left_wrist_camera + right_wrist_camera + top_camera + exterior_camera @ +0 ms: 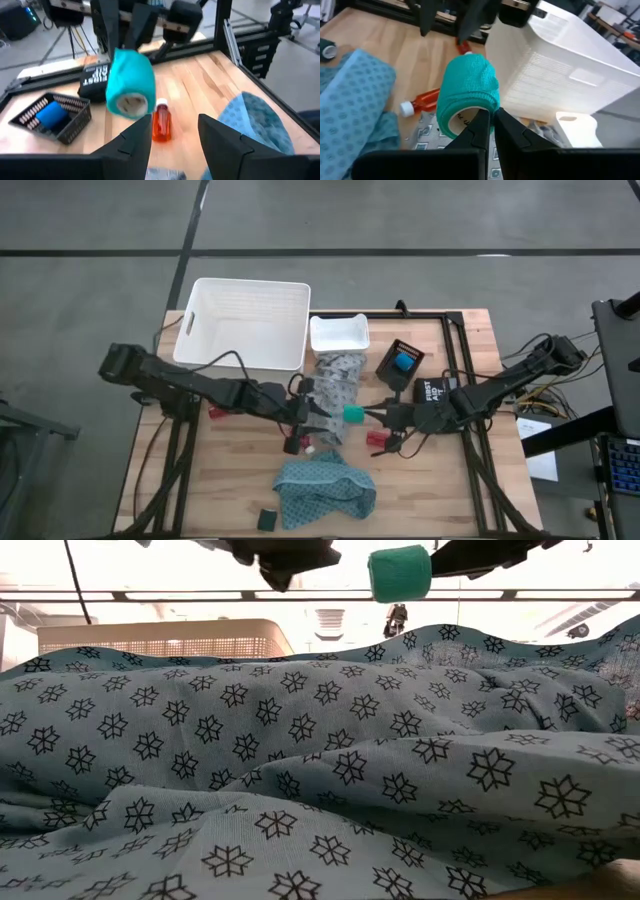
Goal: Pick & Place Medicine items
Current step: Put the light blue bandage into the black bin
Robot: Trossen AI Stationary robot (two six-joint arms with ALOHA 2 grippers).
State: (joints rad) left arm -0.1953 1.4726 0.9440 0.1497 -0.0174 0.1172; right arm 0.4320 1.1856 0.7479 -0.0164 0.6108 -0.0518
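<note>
A green round roll (353, 413) hangs in the air over the table's middle, in my right gripper (371, 415), also shown as the green roll (400, 572) in the low view. My left gripper (175, 142) is open, just left of the roll, facing it and touching nothing. One red bottle (377, 438) lies on the wood below the right gripper. A second red bottle (422, 102) lies by the grey cloth, and a third red bottle (215, 412) lies near the left arm. The blue container (402, 362) sits in a black tray. My right gripper pinches the green roll at its edge (487, 111) between two nearly closed fingers (507, 127), coming level from the table's right. The roll is lifted clear, its open end (131, 105) facing the left gripper. Whether one finger is inside the hollow, I cannot tell.
A large white basket (245, 320) and a small white tray (339, 333) stand at the far edge. The black first-aid pouch (432, 391) lies under the right arm. A grey patterned cloth (335, 390) and a teal cloth (325, 490) lie mid-table; the latter fills the low view.
</note>
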